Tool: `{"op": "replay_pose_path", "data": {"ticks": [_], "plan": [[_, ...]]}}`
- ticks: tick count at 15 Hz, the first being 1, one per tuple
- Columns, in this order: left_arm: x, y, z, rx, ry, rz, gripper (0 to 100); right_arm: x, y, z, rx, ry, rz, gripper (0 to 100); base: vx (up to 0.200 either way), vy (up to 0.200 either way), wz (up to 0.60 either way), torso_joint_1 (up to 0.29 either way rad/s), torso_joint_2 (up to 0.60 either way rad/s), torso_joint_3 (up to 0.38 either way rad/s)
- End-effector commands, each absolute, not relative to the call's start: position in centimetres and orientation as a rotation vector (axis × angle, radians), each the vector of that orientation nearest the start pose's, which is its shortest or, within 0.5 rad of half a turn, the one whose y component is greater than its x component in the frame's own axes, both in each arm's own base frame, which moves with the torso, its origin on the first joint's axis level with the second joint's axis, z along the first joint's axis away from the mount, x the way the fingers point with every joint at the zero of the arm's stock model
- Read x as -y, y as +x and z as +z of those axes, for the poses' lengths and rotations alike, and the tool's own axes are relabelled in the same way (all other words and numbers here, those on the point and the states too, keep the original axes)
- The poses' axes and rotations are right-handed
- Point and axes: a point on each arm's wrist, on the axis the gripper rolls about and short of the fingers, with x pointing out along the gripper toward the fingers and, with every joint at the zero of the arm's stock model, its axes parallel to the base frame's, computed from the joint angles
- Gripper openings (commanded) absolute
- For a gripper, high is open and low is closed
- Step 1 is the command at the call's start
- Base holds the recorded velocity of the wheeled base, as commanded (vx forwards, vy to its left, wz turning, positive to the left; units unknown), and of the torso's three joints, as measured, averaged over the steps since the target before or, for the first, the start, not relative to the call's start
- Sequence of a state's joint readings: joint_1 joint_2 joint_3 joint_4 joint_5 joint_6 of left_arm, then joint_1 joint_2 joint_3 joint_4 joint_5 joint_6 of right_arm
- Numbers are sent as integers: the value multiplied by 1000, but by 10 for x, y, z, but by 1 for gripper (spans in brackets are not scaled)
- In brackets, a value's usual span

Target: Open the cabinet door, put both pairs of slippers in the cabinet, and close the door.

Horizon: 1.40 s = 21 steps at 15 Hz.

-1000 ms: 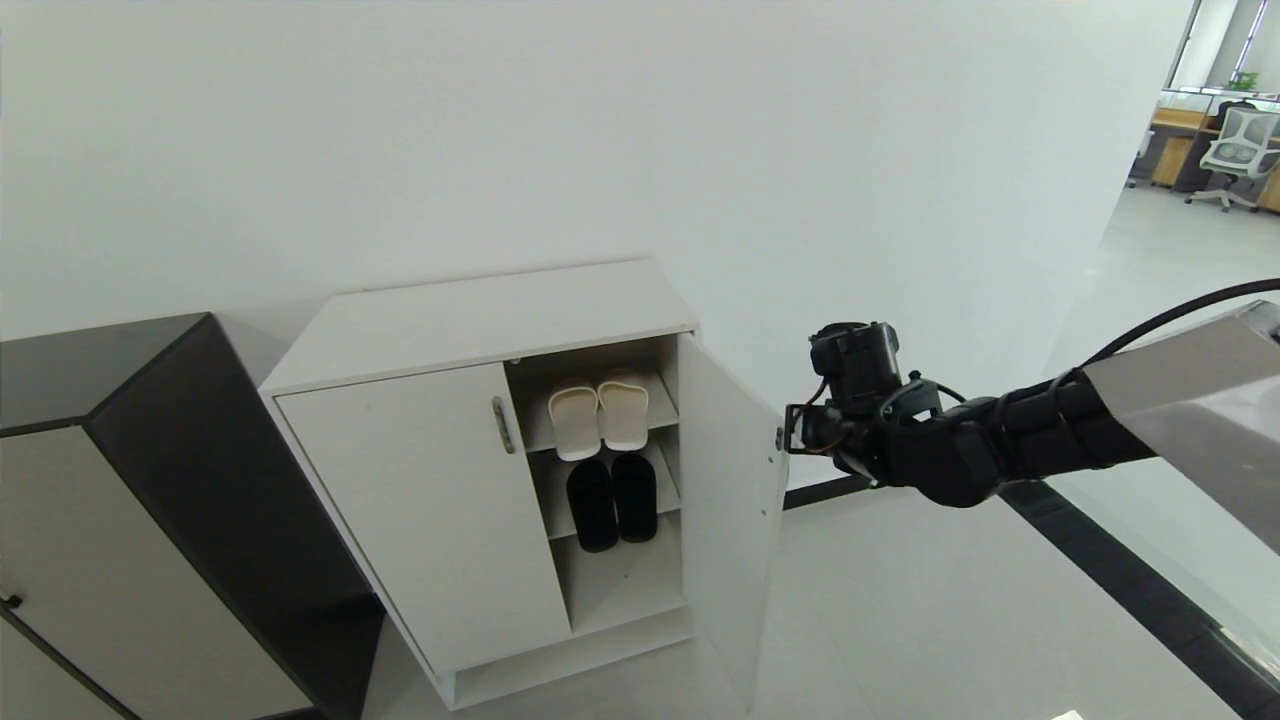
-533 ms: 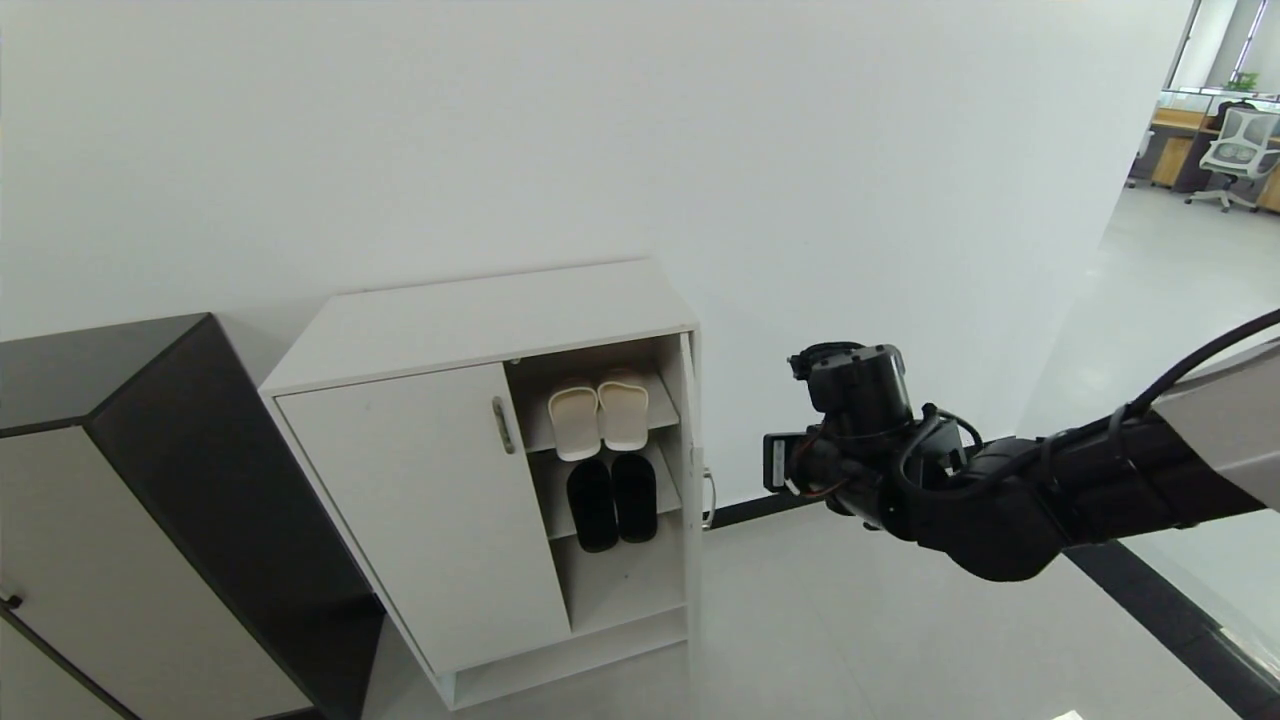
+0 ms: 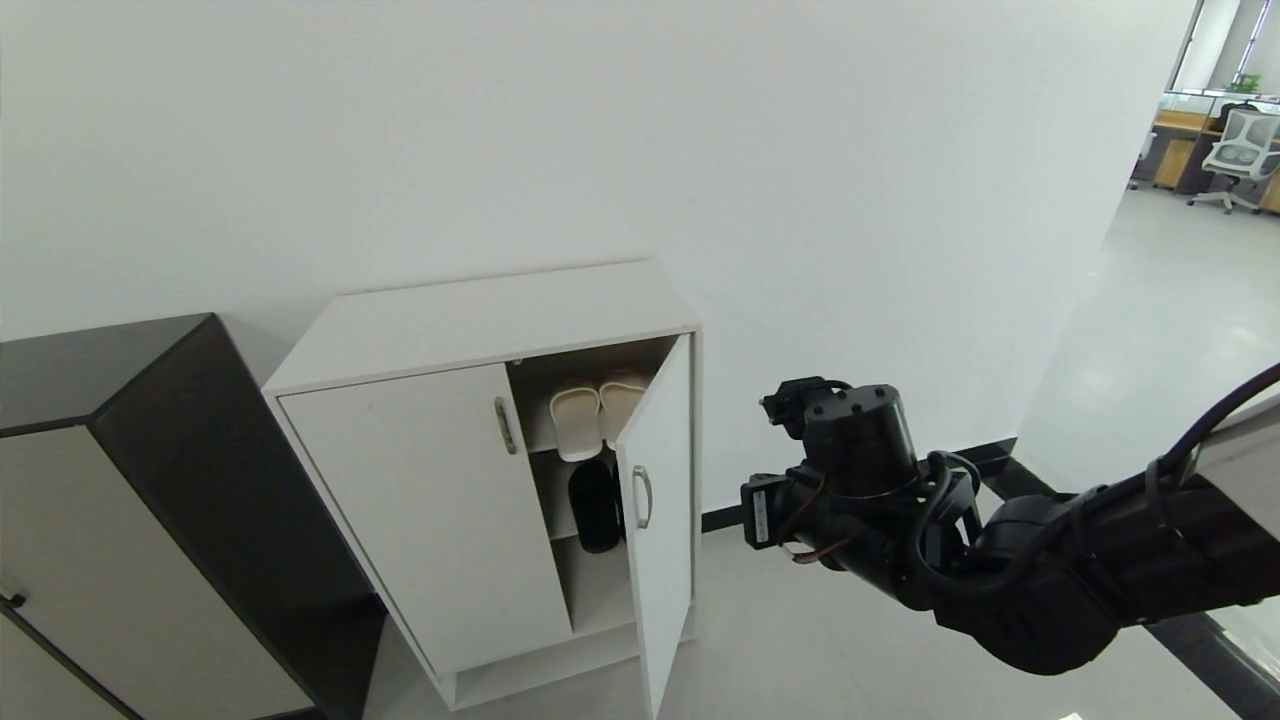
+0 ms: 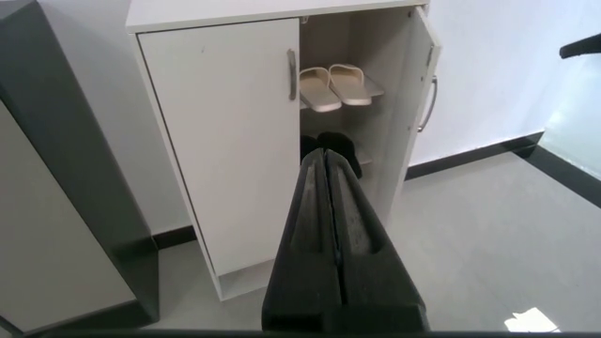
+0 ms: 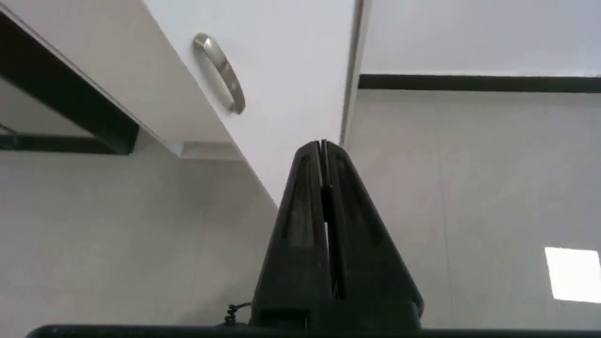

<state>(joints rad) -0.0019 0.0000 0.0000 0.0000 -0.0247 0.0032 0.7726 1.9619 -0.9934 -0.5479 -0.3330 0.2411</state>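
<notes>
Well, at the far left a black cabinet (image 3: pixel 150 450) is standing against the wall, and the white shoe cabinet (image 3: pixel 480 310) is sitting just beside it. The white cabinet's left door (image 3: pixel 420 510) is lying flush and closed, its metal handle (image 3: pixel 503 425) upright near the inner edge. In the open right half, the cream slippers (image 3: pixel 575 420) are resting side by side on the upper shelf, and the black slippers (image 3: pixel 593 505) are sitting on the shelf directly below, partly hidden by the right door (image 3: pixel 660 500). That door is hanging ajar, about halfway swung, with its handle (image 3: pixel 643 497) facing outward. The left gripper (image 4: pixel 326 160) is hovering in front of the cabinet with its fingers pressed together, gripping nothing. Further right, the right arm (image 3: pixel 1000 560) is reaching in from the side. The right gripper (image 5: pixel 325 155) is likewise pinched closed and empty, pointing at the outer face of the ajar door below its handle; whether it is touching the panel is unclear.
</notes>
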Motion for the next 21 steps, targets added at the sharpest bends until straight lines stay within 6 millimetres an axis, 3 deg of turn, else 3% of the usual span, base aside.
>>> {"op": "replay_pose_path", "data": {"ticks": [1, 4, 9, 14, 17, 21], "plan": [[1, -23, 75, 0, 3, -26, 0, -253, 267, 134, -411, 10, 392, 0, 0, 0, 600, 2, 2, -2], [1, -23, 75, 0, 3, -26, 0, -253, 267, 133, -415, 9, 391, 0, 0, 0, 600, 7, 2, 2], [1, -23, 75, 0, 3, -26, 0, -248, 266, 127, -422, 5, 396, 0, 0, 0, 0, 0, 0, 0], [1, -23, 75, 0, 5, -26, 0, -214, 278, 106, -362, -19, 573, 0, 0, 0, 0, 0, 0, 0], [1, -23, 75, 0, 6, -28, 0, -206, 286, 90, -385, -14, 565, 0, 200, 0, 0, -7, 2, 1], [1, -23, 75, 0, 6, -28, 0, -206, 290, 84, -375, -10, 561, 0, 200, 0, 0, 8, 6, 4]]}}
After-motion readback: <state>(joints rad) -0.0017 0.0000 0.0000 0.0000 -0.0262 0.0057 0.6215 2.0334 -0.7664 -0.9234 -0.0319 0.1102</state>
